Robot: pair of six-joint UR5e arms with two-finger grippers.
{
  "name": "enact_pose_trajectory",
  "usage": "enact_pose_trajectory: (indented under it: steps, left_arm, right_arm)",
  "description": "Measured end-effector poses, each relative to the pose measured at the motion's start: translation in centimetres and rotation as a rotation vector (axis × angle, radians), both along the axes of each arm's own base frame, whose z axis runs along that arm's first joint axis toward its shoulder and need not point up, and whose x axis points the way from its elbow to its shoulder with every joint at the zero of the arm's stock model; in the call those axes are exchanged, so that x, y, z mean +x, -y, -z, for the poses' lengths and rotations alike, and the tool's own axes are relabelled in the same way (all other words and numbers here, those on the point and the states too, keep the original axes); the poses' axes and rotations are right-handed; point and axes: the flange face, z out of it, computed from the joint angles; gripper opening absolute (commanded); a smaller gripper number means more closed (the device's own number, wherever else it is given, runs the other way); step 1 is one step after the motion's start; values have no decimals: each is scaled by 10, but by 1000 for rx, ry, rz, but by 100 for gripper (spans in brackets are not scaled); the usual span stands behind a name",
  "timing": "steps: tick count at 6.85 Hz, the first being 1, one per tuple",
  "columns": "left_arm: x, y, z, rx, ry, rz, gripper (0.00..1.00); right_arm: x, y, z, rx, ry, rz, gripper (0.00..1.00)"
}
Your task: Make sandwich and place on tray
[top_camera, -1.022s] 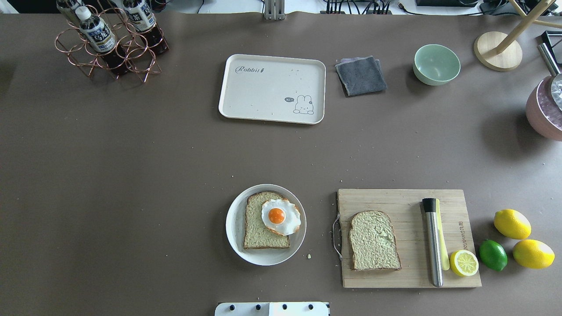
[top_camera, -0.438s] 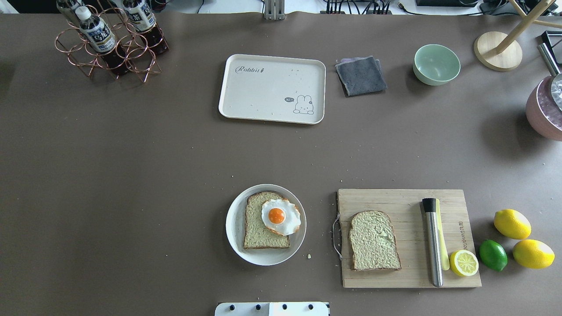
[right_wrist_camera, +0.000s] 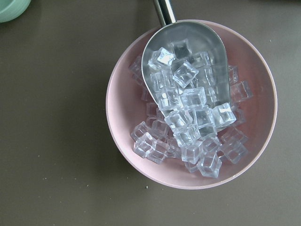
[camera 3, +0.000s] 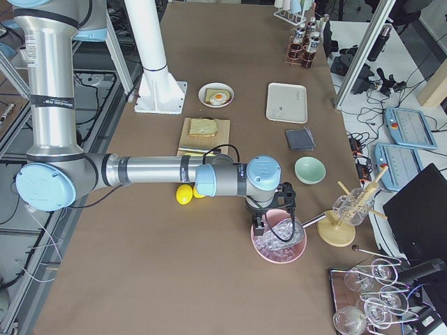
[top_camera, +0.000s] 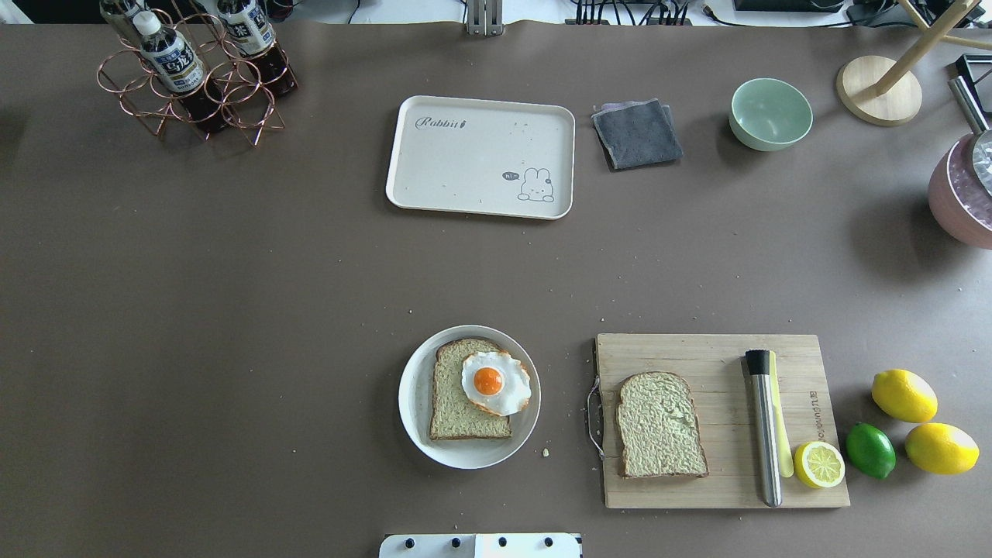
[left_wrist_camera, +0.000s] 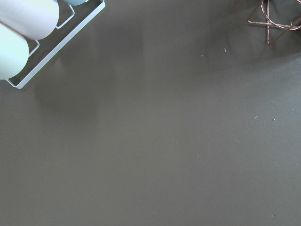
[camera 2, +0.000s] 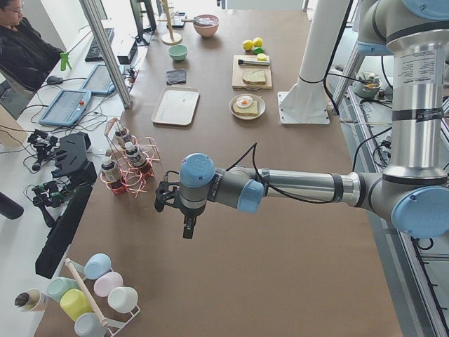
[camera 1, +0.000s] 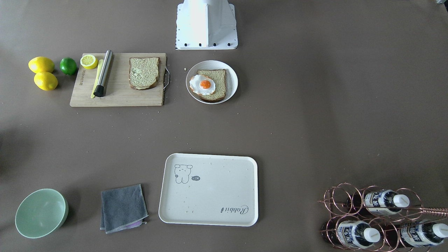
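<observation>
Sandwich parts: one bread slice with a fried egg on it, lying on a white plate near the robot's base, and a second slice flat on the cutting board just beside the plate. The tray sits well apart, across the table. At the table's ends, far from all of these, the left gripper hangs near the bottle rack and the right gripper over a pink bowl of ice; whether their fingers are spread or together cannot be told.
</observation>
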Motion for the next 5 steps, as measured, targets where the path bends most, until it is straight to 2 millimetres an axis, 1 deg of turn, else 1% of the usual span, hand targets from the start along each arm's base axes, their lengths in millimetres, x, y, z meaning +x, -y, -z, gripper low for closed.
enact_pose_trajectory:
  steps: [2,5]
  left_arm:
    - [-1,-9,-3,2,0,4,97]
    - [-2,-11,-4,1,0,5,98]
  right_arm:
    - [0,1,2,3,0,0,100]
    - [0,5,6,11,1,-1,100]
